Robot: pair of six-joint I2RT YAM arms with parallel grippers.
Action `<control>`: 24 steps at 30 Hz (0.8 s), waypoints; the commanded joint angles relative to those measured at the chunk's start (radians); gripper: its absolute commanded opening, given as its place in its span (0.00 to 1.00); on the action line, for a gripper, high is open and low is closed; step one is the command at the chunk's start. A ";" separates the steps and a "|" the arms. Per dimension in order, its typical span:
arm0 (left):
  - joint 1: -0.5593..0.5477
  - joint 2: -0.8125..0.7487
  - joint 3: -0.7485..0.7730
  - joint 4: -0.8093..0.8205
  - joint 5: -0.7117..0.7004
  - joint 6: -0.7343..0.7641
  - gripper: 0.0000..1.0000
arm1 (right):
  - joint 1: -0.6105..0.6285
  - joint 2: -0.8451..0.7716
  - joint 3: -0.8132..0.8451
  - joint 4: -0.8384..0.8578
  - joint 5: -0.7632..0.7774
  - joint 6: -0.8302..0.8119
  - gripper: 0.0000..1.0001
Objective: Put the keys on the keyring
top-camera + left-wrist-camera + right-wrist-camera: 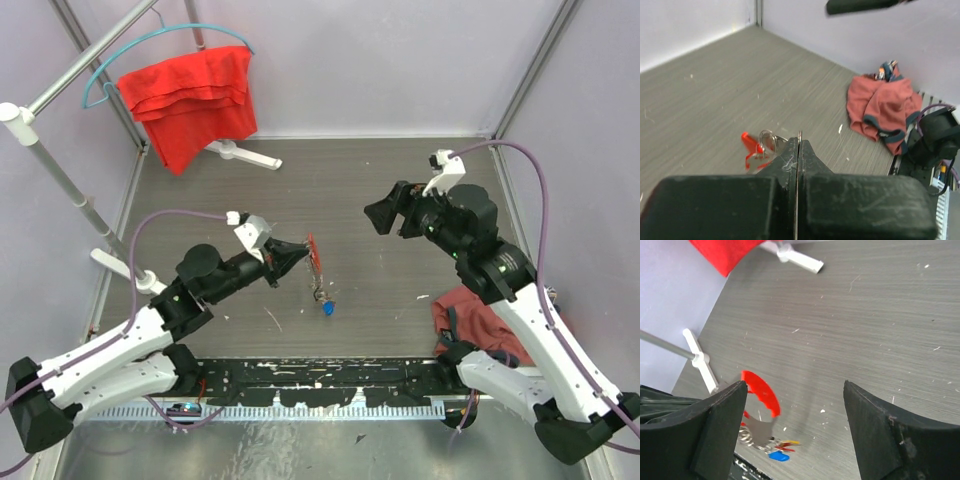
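Grey wood-grain tabletop [400, 180], white-flecked, lilac walls [400, 60] at far and side edges; left hand [299, 258] pinches keys [314, 255] near centre, right hand [385, 213] spread wide.

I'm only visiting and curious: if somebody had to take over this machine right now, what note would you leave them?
Left claw: shut, pinching the keys at the top, beside a red tag. The rest hangs below, mid-table.
Right claw: open, empty, hovering to the right of them.
Done: bunch gripped. A silver keyring shows by the tag.
Left: letting the bunch go. The keys are already on the ring.
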 commanded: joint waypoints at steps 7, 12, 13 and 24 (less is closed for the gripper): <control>0.108 0.187 0.025 0.013 0.146 -0.052 0.00 | -0.002 -0.074 -0.014 0.049 0.137 0.021 0.84; 0.120 0.295 0.084 -0.013 0.191 -0.031 0.00 | -0.002 -0.097 -0.020 0.022 0.174 0.010 0.85; 0.119 0.322 0.100 -0.022 0.192 -0.029 0.00 | -0.002 -0.106 -0.025 0.021 0.184 0.009 0.85; 0.119 0.726 0.296 0.014 0.278 -0.089 0.12 | -0.002 -0.148 -0.033 -0.018 0.272 0.012 0.85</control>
